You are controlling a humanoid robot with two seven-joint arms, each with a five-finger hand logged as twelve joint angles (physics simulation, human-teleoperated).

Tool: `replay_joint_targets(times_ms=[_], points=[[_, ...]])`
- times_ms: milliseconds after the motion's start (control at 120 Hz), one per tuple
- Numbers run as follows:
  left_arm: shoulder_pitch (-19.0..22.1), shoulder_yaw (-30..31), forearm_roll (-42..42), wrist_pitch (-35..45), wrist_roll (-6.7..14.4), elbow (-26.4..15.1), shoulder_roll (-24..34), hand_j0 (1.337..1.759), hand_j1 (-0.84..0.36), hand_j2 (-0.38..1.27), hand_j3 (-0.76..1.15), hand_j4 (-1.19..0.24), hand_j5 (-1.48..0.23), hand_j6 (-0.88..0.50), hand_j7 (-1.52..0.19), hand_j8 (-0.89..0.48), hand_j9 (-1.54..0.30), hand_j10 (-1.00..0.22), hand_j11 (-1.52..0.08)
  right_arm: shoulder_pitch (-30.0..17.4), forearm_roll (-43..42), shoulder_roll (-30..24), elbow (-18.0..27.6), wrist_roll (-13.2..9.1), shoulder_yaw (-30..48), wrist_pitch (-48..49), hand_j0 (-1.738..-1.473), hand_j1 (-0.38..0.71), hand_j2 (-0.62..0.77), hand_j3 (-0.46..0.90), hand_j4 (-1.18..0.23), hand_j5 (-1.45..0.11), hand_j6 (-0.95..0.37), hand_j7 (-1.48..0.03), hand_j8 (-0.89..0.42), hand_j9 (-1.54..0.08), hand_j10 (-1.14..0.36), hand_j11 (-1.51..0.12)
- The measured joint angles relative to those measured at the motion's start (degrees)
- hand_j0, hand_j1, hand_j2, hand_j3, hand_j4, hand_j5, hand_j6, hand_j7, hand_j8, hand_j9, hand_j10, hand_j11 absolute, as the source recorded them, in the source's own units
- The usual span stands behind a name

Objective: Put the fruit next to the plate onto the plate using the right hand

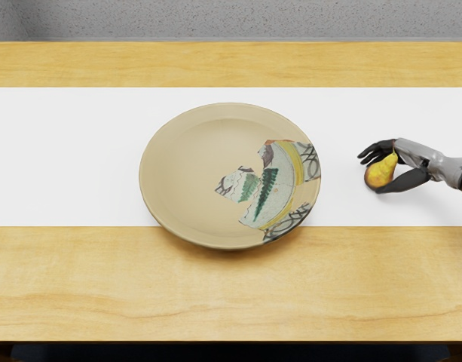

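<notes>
A yellow-orange pear (380,171) lies on the white runner to the right of a large beige plate (193,166) that has a painted patch on its right half. My right hand (387,167) reaches in from the right edge, its dark fingers (375,150) reaching out behind the far side of the pear, still open, and the thumb (402,182) under its near side. The pear sits a short gap away from the plate's rim. It looks to be resting at table level. The left arm does not show.
A white runner (65,158) crosses the wooden table (140,286) from left to right, with bare wood in front of it and behind it. A grey floor strip lies beyond the table's far edge.
</notes>
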Motion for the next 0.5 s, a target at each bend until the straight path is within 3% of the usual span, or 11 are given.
replay_joint_targets(times_ms=[150,375,500], points=[[0.0,0.0,0.0,0.0,0.0,0.0,0.0,1.658,0.33,0.0,0.0,-0.02,-0.02,-0.02,-0.02,-0.02,-0.02,-0.02,-0.02,0.0,-0.8,0.0,0.0,0.0,0.1,0.2,-1.656,0.26,0.1,0.0,-0.56,-0.71,-0.55,-0.72,-0.36,-0.72,-0.43,-0.73],[0.0,0.0,0.0,0.0,0.0,0.0,0.0,1.658,0.33,0.0,0.0,-0.02,-0.02,-0.02,-0.02,-0.02,-0.02,-0.02,-0.02,0.3,-1.3,0.1,0.0,0.0,0.1,0.6,-1.655,0.26,0.23,0.0,-0.67,-0.82,-0.59,-0.84,-0.4,-0.83,-0.43,-0.86],[0.0,0.0,0.0,0.0,0.0,0.0,0.0,1.658,0.33,0.0,0.0,-0.02,-0.02,-0.02,-0.02,-0.02,-0.02,-0.02,-0.02,1.2,-1.5,0.3,0.0,0.0,-0.1,1.7,-1.654,0.26,0.23,0.0,-0.69,-0.89,-0.57,-0.89,-0.37,-0.89,-0.41,-0.91]])
